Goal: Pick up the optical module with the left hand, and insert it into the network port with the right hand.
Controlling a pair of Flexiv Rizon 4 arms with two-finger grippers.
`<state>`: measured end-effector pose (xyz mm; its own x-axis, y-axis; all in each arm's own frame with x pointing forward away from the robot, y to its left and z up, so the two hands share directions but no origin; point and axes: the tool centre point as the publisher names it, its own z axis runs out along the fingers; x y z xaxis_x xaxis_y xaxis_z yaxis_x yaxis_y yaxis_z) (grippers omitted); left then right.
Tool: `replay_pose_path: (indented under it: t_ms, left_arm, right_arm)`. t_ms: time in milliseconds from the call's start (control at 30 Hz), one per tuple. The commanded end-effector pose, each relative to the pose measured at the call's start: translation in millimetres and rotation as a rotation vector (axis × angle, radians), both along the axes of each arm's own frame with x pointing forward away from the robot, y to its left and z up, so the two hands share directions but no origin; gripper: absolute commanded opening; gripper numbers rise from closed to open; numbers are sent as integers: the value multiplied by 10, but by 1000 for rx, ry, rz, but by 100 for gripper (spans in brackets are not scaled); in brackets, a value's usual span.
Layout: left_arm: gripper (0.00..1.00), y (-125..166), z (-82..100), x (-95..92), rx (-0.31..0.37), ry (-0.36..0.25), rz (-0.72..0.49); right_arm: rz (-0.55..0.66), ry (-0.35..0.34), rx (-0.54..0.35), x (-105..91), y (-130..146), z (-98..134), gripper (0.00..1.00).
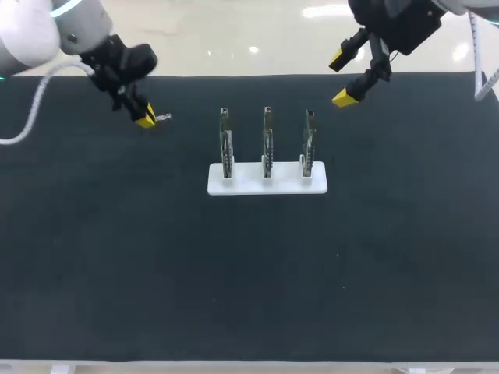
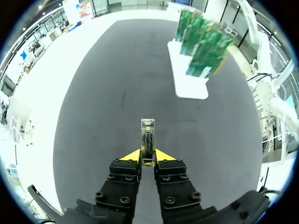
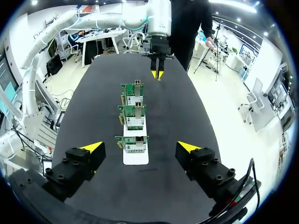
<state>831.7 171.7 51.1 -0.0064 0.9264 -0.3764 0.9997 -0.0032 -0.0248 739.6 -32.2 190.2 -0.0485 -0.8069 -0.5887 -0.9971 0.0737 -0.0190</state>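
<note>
Closest to the lens on my left wrist, the left gripper (image 2: 148, 157) has its yellow fingers almost together, pinching the optical module (image 2: 147, 136) by its rear end from both sides. The rest of the slim metal body sticks straight out ahead of the tips, over the black mat (image 2: 107, 116). The module is clear of the mat.

From the head camera, that gripper (image 1: 145, 118) sits at about ten o'clock from the white rack (image 1: 267, 181), well apart from it, with the module (image 1: 162, 118) jutting toward three o'clock.

Moving right, the rack holds three green circuit boards upright in a row: the left board (image 1: 225, 144), the middle board (image 1: 267, 140) and the right board (image 1: 309, 140). Each carries a metal network port (image 1: 267, 112) at its top edge. The left board stands nearest the module, and the other two line up behind it on that side.

Farther right, at about one o'clock from the rack, the right gripper (image 1: 341, 78) hangs above the mat with its jaws spread wide, touching nothing. Through its own wrist camera, the right gripper (image 3: 141, 148) looks down the row end-on. The right board (image 3: 132, 143) is nearest ahead, in line with the gap between the fingers. My left gripper (image 3: 157, 73) shows beyond the far end of the row.
</note>
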Motion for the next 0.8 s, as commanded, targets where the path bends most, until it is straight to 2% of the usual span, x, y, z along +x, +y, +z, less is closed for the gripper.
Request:
replay_pose_path:
  t_ms: [33,267,433,633,667,800]
  left_arm:
    - [0,131,270,-372,-89,-44,-1]
    - [0,149,660,-706,-234,-64,-84]
    - [0,159,1002,-930,-364,-24,-84]
    - [0,163,1313,-1059,-541,-8,-66]
    - [0,160,1365,-1064,-595,-9,-42]
    - [0,157,1543,-1101,-708,-43,-34]
  right_arm:
    - [-1,-2,1,-9,-1,-1,100]
    - [-1,-2,1,-9,-1,-1,100]
    - [-1,-2,1,-9,-1,-1,100]
    - [-1,-2,1,-9,-1,-1,100]
    - [-1,-2,1,-9,-1,-1,100]
    - [-1,-2,1,-9,-1,-1,100]
